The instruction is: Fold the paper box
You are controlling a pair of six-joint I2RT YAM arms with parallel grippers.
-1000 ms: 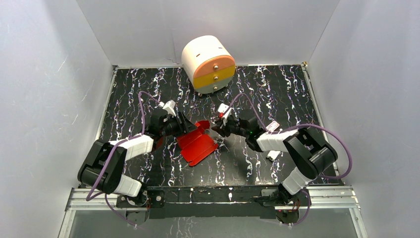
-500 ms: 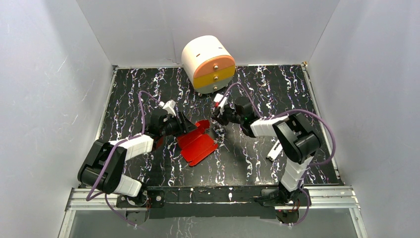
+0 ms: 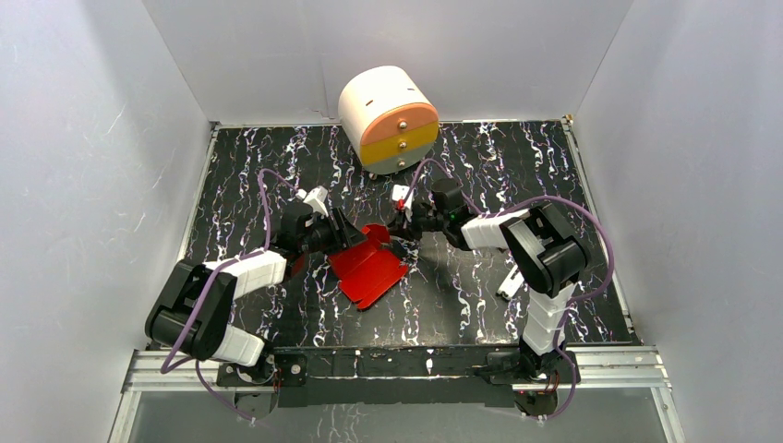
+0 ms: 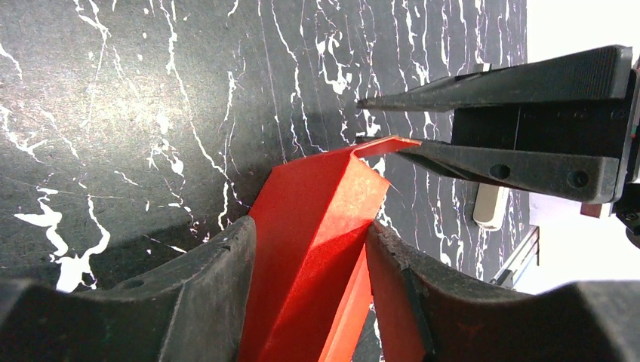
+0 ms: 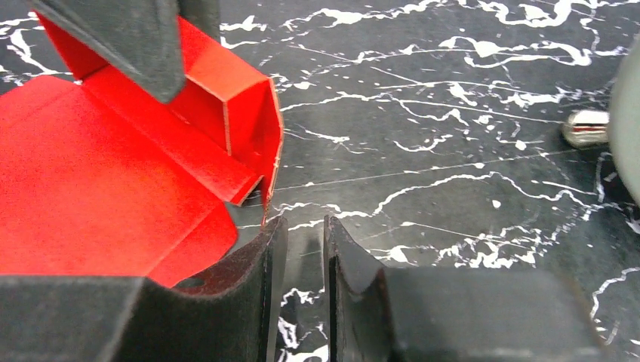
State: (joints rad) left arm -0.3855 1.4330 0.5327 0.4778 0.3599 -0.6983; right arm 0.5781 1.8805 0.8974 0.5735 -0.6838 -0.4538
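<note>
Left wrist view: left gripper (image 4: pixel 311 230) clamped on flap of bright red thin-card paper box (image 4: pixel 317 188); right gripper (image 4: pixel 381 124) narrowly parted, empty. Judged wall-folding; next, careful pinch on corner.

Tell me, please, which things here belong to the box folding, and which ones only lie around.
For the job: paper box; left gripper, holding its raised flap; right gripper, at the flap's edge.
Lying about: drawer unit; small white item.
</note>
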